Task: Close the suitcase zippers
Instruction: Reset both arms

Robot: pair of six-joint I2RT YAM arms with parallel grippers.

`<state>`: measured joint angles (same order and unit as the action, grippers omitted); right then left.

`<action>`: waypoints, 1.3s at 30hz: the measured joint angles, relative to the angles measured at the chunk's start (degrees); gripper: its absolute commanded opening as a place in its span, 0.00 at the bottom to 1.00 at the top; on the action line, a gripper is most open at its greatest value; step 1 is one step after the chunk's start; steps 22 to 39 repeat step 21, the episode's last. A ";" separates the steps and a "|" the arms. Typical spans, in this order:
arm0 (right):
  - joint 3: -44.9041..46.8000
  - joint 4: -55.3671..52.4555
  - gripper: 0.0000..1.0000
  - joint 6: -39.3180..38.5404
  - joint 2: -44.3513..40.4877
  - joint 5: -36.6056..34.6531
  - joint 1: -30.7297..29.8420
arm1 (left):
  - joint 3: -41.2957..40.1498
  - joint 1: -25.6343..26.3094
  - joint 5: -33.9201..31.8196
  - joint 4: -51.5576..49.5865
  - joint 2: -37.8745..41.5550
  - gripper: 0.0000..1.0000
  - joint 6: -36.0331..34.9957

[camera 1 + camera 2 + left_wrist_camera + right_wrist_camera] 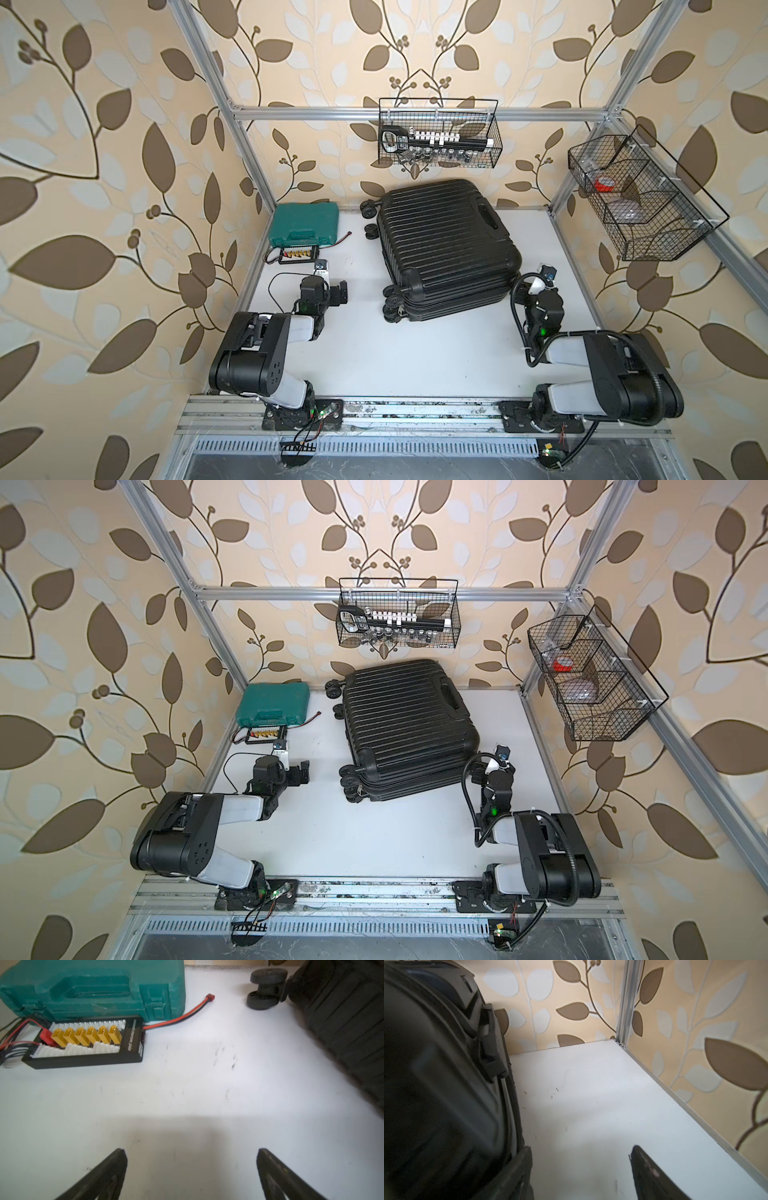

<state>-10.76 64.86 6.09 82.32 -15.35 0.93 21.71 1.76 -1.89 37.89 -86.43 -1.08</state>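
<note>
Black ribbed suitcase (446, 245) lies flat, shells together; zipper track (518, 1124) rims its seam.

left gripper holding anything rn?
No: the left gripper shows wide-open jaws in its wrist view, with only bare table between them.

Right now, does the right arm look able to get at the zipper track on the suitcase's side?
Probably yes. The right arm's fingers stand open right beside the suitcase, and one nearly touches the zipper track along its seam. Nothing visible lies between them.
</note>
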 measured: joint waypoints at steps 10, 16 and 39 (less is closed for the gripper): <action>-2.60 -0.42 1.00 -0.35 2.45 0.98 0.07 | 0.00 0.00 0.00 1.36 -0.02 0.99 0.11; -2.64 -0.70 1.00 -0.33 2.45 0.96 0.07 | 0.02 0.00 0.00 1.36 -0.02 0.99 0.13; -2.80 -0.87 1.00 -0.35 2.45 0.96 0.07 | 0.02 0.00 0.00 1.36 -0.02 0.99 0.13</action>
